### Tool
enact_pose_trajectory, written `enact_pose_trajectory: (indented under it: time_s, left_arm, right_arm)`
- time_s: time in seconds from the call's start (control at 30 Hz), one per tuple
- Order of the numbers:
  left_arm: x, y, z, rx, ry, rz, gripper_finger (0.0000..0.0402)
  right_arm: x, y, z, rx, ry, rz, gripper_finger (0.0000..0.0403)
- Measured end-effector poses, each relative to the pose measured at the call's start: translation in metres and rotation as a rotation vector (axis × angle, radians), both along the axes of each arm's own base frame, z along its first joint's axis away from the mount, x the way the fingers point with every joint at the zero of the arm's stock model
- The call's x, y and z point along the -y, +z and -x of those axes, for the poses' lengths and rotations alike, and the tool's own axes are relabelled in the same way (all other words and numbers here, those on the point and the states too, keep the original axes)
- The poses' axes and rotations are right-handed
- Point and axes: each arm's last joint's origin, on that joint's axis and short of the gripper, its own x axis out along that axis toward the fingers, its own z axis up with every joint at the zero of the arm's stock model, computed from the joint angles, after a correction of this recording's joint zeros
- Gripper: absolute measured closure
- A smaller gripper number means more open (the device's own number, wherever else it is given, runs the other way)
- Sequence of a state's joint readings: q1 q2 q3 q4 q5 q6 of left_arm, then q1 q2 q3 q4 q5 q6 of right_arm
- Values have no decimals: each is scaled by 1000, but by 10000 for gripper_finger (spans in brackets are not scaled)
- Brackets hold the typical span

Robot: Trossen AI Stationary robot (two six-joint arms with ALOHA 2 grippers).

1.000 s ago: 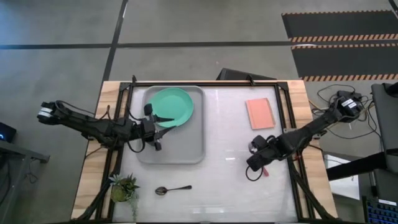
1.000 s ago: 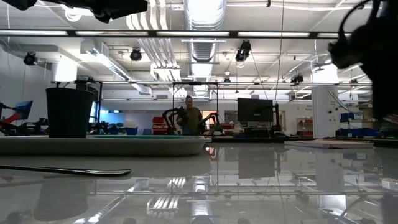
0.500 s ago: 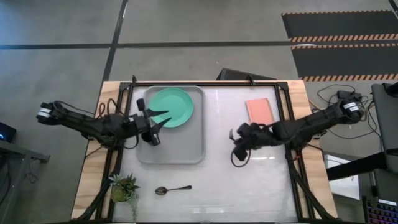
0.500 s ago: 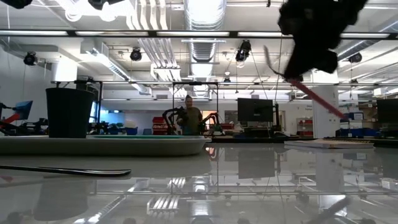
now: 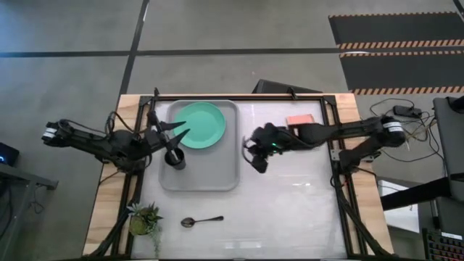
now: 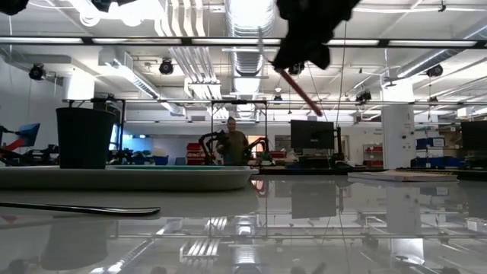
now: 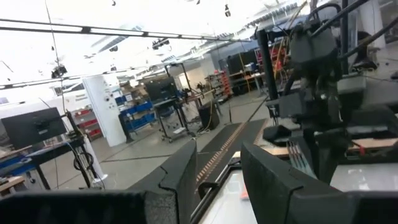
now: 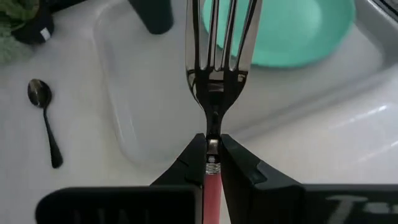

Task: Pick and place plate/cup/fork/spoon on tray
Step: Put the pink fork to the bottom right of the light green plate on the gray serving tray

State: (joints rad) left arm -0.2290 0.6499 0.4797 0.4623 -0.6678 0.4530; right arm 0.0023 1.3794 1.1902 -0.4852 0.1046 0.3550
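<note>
The light-grey tray [image 5: 210, 174] lies at the table's far left. The mint-green plate [image 5: 200, 125] lies flat in its far part, and the black cup [image 5: 175, 158] stands upright near its left rim. The dark spoon [image 5: 201, 220] lies on the table near the front edge. My right gripper [image 5: 255, 152] is shut on the fork [image 8: 219, 43], in the air just right of the tray. My left gripper [image 5: 174, 130] is open and empty, above the tray's left rim, just far of the cup. My right gripper pinches the fork between its two fingers at the neck [image 8: 212, 144], where the metal meets the pink handle [image 8: 212, 186]. The fingers lie along the fork, and the tines stick out ahead, toward the tray. The fork is lifted clear, its handle [image 6: 304, 90] slanting down behind the gripper.
A pink rectangular pad [image 5: 297, 120] lies at the far right, partly under my right arm. A small potted plant [image 5: 143, 217] stands at the near left corner. A person [image 6: 232, 144] stands far off in the room behind.
My right gripper has lifted the fork clear and carried it from the table's right part leftward and toward the far edge, up to the tray's right rim. My left gripper has drawn back from the cup toward the far left. The cup has stayed on the tray.
</note>
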Motion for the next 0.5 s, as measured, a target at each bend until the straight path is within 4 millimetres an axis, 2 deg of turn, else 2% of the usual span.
enact_pose_trajectory:
  time_s: [0.17, 0.5]
  left_arm:
    - [-1, 2, 3, 14, -1, 5, 294]
    - [0, 0, 0, -1, -2, 1, 294]
  right_arm:
    - [14, 0, -39, -28, 64, 93, 385]
    - [38, -30, -109, -91, 265, 230, 385]
